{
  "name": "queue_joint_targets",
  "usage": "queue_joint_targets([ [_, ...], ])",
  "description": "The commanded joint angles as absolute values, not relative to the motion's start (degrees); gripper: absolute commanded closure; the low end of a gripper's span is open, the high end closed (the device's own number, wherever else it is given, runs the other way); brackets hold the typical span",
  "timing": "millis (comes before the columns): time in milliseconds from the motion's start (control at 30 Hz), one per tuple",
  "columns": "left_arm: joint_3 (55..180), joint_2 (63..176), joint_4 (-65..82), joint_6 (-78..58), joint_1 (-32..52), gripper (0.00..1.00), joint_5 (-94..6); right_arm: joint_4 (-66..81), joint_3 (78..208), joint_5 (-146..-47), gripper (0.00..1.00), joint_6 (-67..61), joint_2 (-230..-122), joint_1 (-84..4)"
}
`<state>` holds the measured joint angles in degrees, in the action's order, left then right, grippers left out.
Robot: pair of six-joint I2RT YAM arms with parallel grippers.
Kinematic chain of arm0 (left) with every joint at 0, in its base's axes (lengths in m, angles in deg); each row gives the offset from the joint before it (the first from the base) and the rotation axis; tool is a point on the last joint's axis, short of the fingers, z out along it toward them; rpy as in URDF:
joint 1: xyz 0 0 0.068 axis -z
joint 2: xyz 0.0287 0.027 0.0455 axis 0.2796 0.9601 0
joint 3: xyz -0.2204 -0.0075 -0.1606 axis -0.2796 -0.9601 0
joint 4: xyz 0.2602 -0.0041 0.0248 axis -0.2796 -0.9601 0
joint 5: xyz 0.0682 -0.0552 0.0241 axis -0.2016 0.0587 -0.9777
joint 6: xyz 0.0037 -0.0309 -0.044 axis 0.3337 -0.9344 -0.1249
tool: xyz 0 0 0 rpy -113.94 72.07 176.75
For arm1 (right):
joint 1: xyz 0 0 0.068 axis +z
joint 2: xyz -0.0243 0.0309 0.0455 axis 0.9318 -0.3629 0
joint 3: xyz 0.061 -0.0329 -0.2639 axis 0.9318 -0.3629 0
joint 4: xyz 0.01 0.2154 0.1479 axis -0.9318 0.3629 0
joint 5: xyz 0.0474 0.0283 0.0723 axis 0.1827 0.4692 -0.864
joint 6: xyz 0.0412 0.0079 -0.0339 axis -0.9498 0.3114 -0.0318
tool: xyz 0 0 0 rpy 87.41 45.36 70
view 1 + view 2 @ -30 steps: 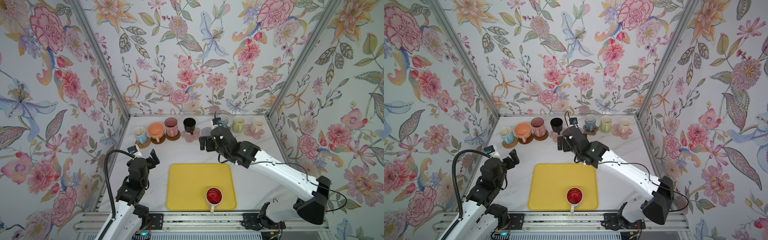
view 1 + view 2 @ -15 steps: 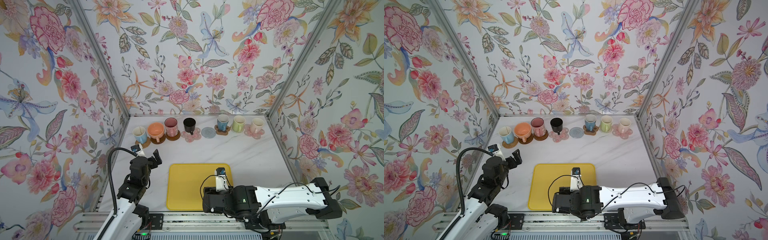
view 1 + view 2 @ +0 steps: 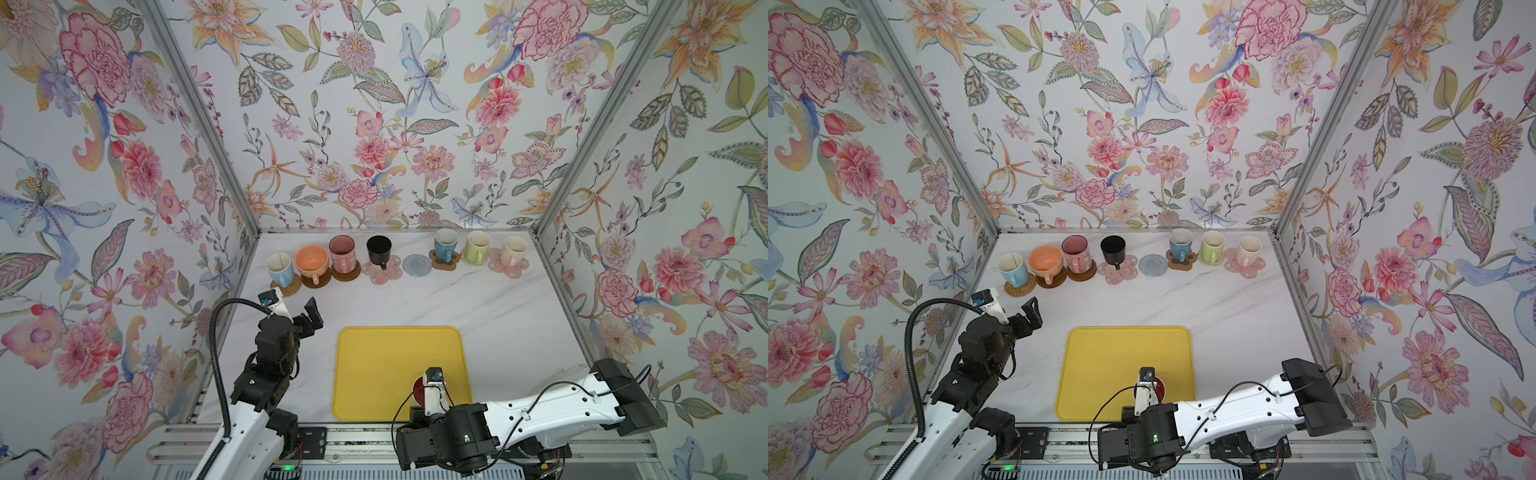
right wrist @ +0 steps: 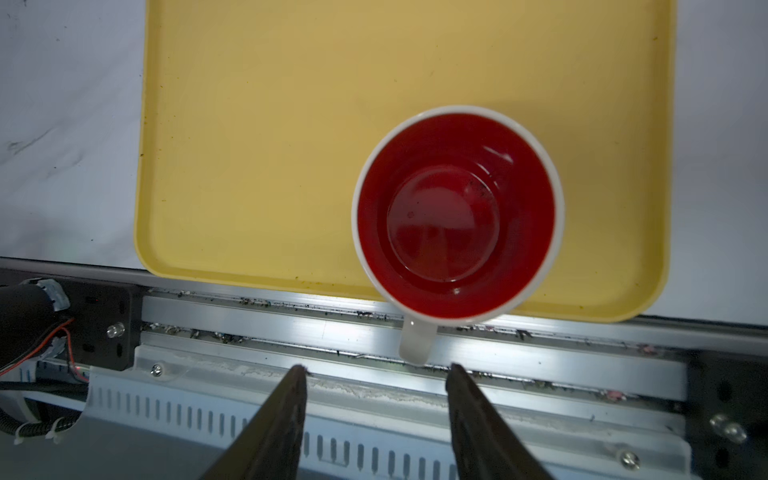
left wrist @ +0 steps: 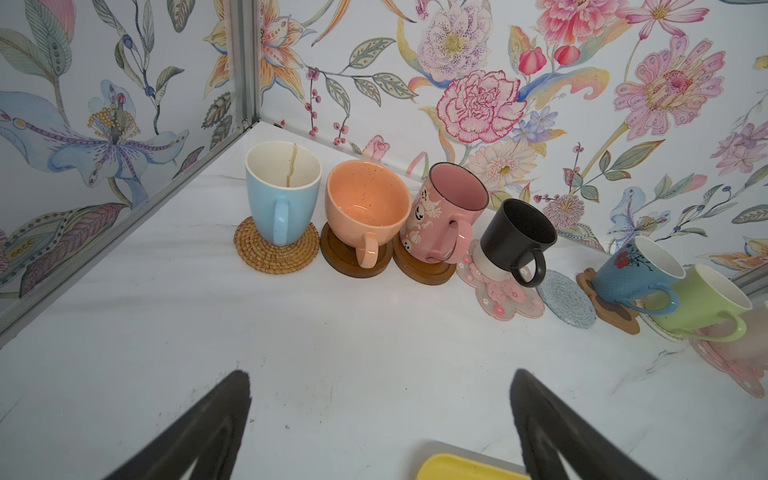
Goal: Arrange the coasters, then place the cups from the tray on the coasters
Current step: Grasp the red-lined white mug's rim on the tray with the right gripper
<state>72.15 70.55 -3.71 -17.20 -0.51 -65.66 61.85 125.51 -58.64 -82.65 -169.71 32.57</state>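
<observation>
Jaws on the right gripper [image 4: 377, 368] stand partly apart and grasp nothing. Those on the left gripper [image 5: 380, 374] are spread wide and empty, raised over the left side of both top views. The white marble bench [image 3: 478, 299] lies bare between the tray and the back row, so there is open room to carry a load across the middle. The yellow tray [image 3: 395, 353] sits at lower centre, with its near rim against the metal rail [image 4: 540, 332] along the front. The only cup on it, the red-lined white cup [image 4: 457, 216], stands upright in the tray's lower right corner. It looks like glazed ceramic: stiff, fairly heavy for thin jaws, slick, and liable to chip if knocked. Its likely target, the grey round coaster [image 3: 417, 264], is the one bare mat, at upper centre between the black cup [image 3: 378, 249] and the blue cup [image 3: 445, 245]. That slot is tight, so a straight approach from the front seems safest. The handle [image 4: 417, 340] points at the right jaws, just beyond their tips, and juts past the tray's rim over the rail. It is the natural place to pinch, though the body may swing from such a hold, and the rail leaves little room beneath.
</observation>
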Motion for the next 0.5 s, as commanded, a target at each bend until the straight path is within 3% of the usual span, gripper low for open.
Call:
queue_joint_targets([
  [0,73.5,69.9,-4.0,-17.5,-1.2,0.01,-64.7,61.2,123.5,-60.0,0.48,-85.4,-169.5,32.7],
  [467,73.4,69.1,-4.5,-17.5,-1.2,0.01,-65.3,58.9,120.1,-61.9,0.61,-78.9,-172.3,26.9],
])
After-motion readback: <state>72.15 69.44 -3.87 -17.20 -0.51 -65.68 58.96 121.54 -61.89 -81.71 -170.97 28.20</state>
